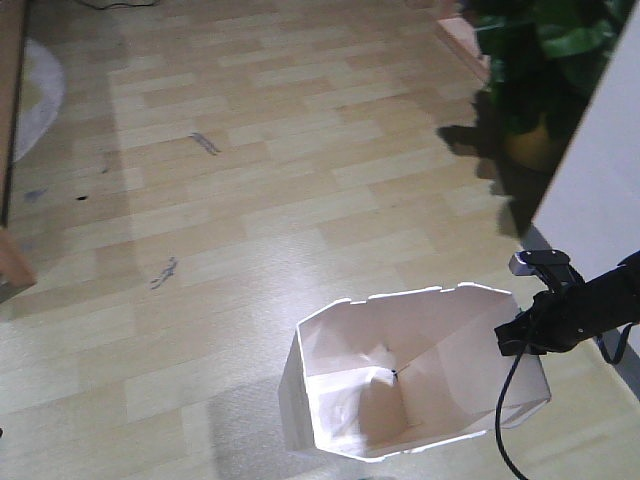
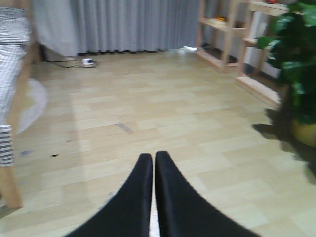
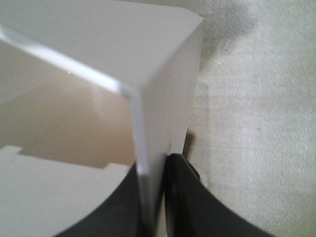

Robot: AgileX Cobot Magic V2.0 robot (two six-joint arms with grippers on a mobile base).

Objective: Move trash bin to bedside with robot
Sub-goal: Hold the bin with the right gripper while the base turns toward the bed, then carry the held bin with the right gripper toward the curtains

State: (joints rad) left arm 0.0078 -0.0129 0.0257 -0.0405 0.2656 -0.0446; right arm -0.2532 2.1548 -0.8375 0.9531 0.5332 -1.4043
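1. Home bedroom.
2. Bedside [image 2: 14,182] at left: light wooden frame, black-and-white patterned bedding [image 2: 12,34].
3. Grey floor-length curtains [image 2: 133,24] across the far wall.
4. Open wooden shelving [image 2: 222,34], potted plant [image 2: 296,74], pale laminate floor [image 2: 163,108], round pale rug [image 2: 32,106].

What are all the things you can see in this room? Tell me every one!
trash bin: one, white, cream inside, held up off the floor, front right
plant: one, dark green, far right
pot: one, yellowish, under the plant
shelves: one set, light wood, back right
curtain: grey, along the back
bed: one, checked bedding, wooden frame, left edge
rug: one, pale, round, by the bed
floor: light wood planks
cable: one, black, hanging by the bin
left pincer: black, shut, empty
right pincer: black, shut on the bin's rim
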